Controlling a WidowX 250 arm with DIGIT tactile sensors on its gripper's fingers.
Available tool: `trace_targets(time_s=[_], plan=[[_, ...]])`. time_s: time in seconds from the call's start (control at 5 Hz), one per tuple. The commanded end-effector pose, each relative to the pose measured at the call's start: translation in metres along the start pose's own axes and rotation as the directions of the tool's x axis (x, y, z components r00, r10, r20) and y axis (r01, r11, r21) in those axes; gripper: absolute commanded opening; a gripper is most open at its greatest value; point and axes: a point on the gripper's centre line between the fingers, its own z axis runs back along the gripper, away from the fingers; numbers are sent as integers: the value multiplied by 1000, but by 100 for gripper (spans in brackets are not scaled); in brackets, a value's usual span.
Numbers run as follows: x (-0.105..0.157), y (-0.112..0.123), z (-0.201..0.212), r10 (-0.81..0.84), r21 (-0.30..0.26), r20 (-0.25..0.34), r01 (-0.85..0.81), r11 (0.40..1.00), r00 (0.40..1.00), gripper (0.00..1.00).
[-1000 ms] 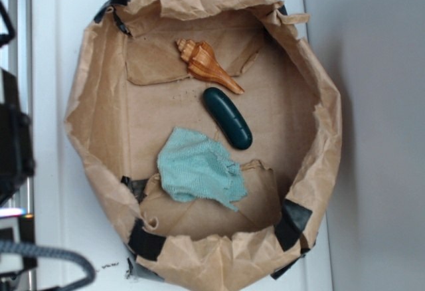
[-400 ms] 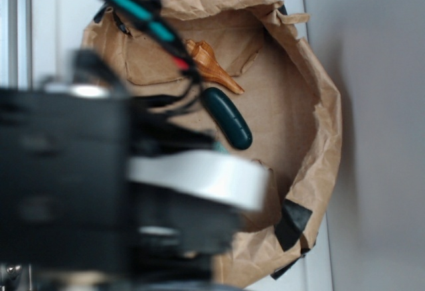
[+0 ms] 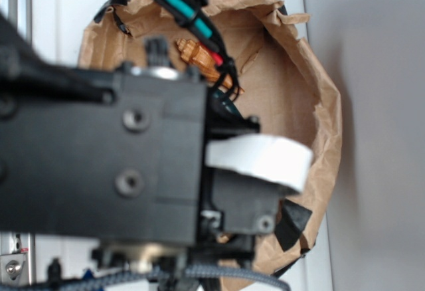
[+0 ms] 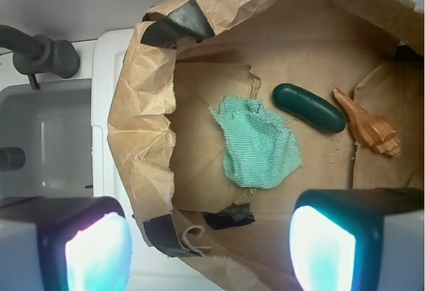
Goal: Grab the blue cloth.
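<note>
Claw (image 4: 206, 244) wide, above blue cloth (image 4: 257, 146); capsule (image 4: 309, 107) near cloth's edge.

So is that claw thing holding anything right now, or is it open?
Gripper: open and empty, its fingers spread wide above the blue cloth, not touching it.

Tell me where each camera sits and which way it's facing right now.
Exterior: overhead, looking down into the crumpled brown paper basin; the black robot arm blocks most of it, hiding the cloth.
Wrist: on the arm, looking down past the claw, open above the pale teal-blue terry cloth and the dark green capsule.
Shared: the basin and the orange spiral seashell.
</note>
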Motion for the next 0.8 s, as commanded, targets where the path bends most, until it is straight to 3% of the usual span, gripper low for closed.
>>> trace_targets(time_s=[0.0, 0.2, 0.4, 0.6], plan=[[24, 20, -17, 11, 29, 21, -12, 1000, 1000, 100], [43, 43, -41, 46, 39, 46, -47, 998, 998, 100], [44, 52, -68, 31, 60, 94, -36, 998, 995, 100], [17, 56, -90, -46, 63, 111, 39, 997, 993, 100]])
